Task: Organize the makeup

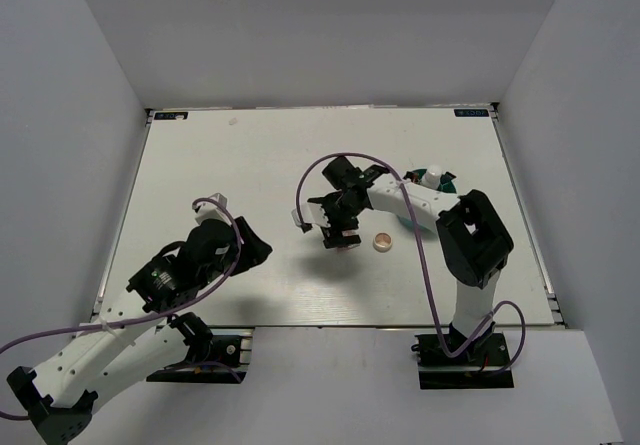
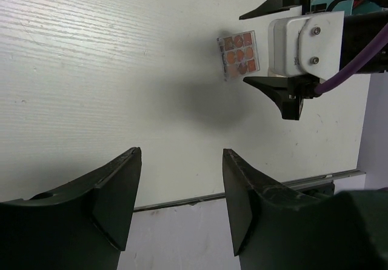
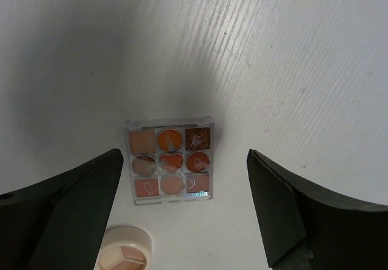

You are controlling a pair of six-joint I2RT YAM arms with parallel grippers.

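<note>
Here, the left claw [image 2: 182,158] hangs well above the near-left part of the white counter [image 1: 250,155]. Its two dark fingers [image 2: 118,191] stand moderately apart, with only bare counter between them; it holds and touches nothing.

Farther right, about mid-counter and somewhat toward the near edge, lies the square palette [image 3: 170,161]. It is a flat, clear-cased square with nine small pans in three rows of three: peach and orange shades, a pale brown, a glittery dark brown in one corner, and a heart-shaped orange pan in the centre. Small lettering runs along one edge, too small to read. It rests flat on the counter.

The right claw [image 3: 185,155] hovers directly above the palette with its jaws spread wide. The palette sits in the gap between the two black fingers [image 3: 66,203], with clear space on both sides, so the claw grips nothing.

Just beside one corner of the palette, not quite touching it, is the round compact [image 3: 124,252], beige-rimmed, its face showing pale cream segments. In the overhead view it lies just right of the right claw.

Well to the right, near the far-right part of the counter, a teal cup [image 1: 445,179] peeks out behind the right arm, with something white at it, too small to make out.
</note>
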